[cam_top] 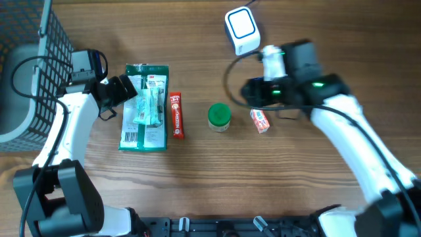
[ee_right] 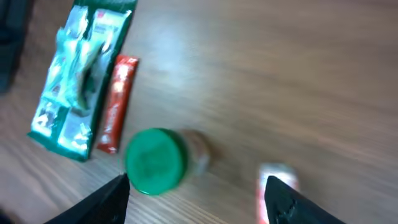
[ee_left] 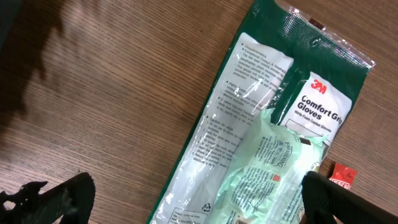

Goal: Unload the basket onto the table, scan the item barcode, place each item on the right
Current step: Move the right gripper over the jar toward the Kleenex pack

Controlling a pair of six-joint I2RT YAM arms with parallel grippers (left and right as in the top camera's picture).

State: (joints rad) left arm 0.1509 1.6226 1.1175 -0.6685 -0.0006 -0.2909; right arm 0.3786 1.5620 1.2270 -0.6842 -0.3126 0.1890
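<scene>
The left fingers are standing wide apart and empty, hovering over the green glove pack, which is lying flat on the surface. The right fingers are also standing apart, gripping nothing, above the green-lidded jar and the small box. The white scanner is sitting farther back.

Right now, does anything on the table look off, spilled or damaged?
Nothing looks spilled or broken. One oddity: a pale green packet lies stacked on top of the gloves pack, covering part of its label. The small red-and-white box also sits askew beside the green-lidded jar.
</scene>
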